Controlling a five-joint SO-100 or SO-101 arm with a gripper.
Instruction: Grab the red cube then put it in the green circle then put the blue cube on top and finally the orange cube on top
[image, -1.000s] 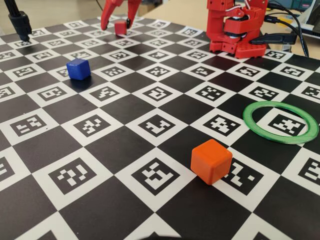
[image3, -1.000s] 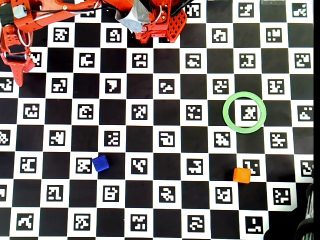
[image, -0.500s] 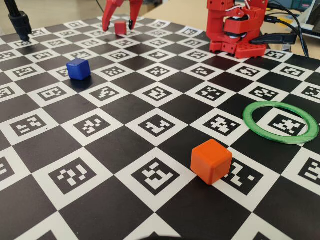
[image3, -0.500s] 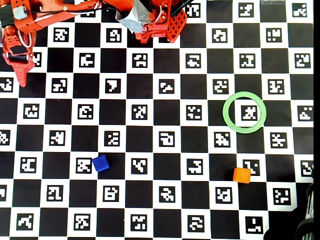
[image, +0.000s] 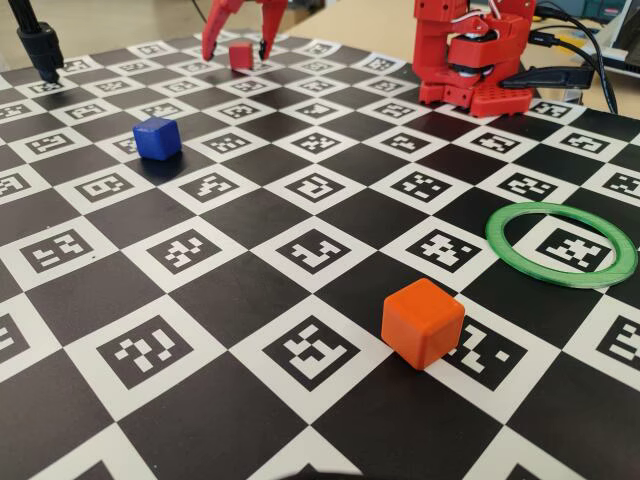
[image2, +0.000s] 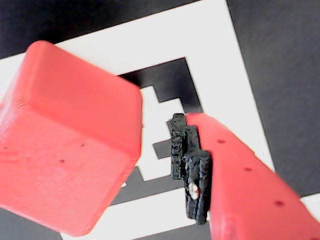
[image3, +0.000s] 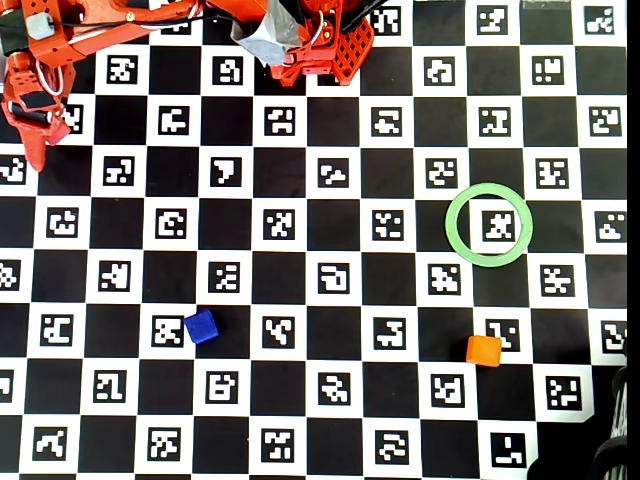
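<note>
The red cube (image: 241, 56) sits at the far end of the checkered board, between the two fingers of my gripper (image: 236, 54), which is open around it. In the wrist view the red cube (image2: 70, 145) fills the left side, and a gap separates it from the black pad (image2: 189, 165) of the right finger. The other finger is out of view there. From overhead my gripper (image3: 35, 135) is at the top left and covers the cube. The blue cube (image: 157, 138) (image3: 201, 326), the orange cube (image: 422, 320) (image3: 484, 350) and the green circle (image: 560, 281) (image3: 450, 226) lie apart on the board.
The red arm base (image: 470, 60) (image3: 310, 40) stands at the board's far edge, with cables (image: 590, 50) beside it. A black stand (image: 40, 45) is at the far left corner in the fixed view. The board (image: 250, 300) carries printed markers.
The gripper has shifted slightly around the red cube, its fingers a little wider apart. None of the cubes has moved, nor has the ring.
</note>
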